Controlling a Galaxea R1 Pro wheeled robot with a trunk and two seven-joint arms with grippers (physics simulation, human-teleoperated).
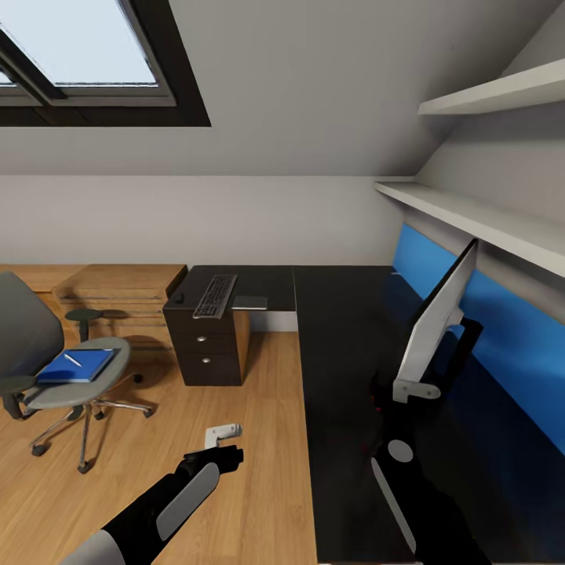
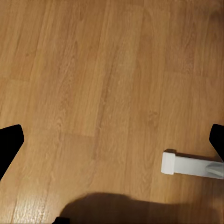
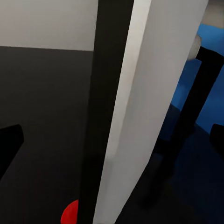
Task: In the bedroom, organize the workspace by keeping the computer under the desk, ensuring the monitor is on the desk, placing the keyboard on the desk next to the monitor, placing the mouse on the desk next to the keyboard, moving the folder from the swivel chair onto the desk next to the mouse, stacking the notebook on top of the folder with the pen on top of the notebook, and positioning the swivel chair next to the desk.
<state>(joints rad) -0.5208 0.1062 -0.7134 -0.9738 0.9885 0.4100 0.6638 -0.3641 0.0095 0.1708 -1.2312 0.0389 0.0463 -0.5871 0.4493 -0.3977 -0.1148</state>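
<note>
Right jaws (image 1: 414, 389), spread wide, straddled the lower edge of the wide black flat monitor (image 1: 436, 320) upright on the matte black surface (image 1: 345, 329), seemingly to shift it; left jaws (image 1: 223, 433), open and empty, hung over oak floor (image 2: 93, 84).

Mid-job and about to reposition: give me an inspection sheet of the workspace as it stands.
Surface: matte black L-shaped desk.
Job's things: wide black monitor on desk; slim grey keyboard, small black mouse and thin grey notebook on far wing; bright blue folder with white pen on grey swivel chair.
Clutter: red round object on desk by monitor.
End effectors: left open above oak floor; right open at monitor's lower edge.
Cables: nothing seen.
Surroundings: dark drawer unit, skylight, wall shelves.
</note>
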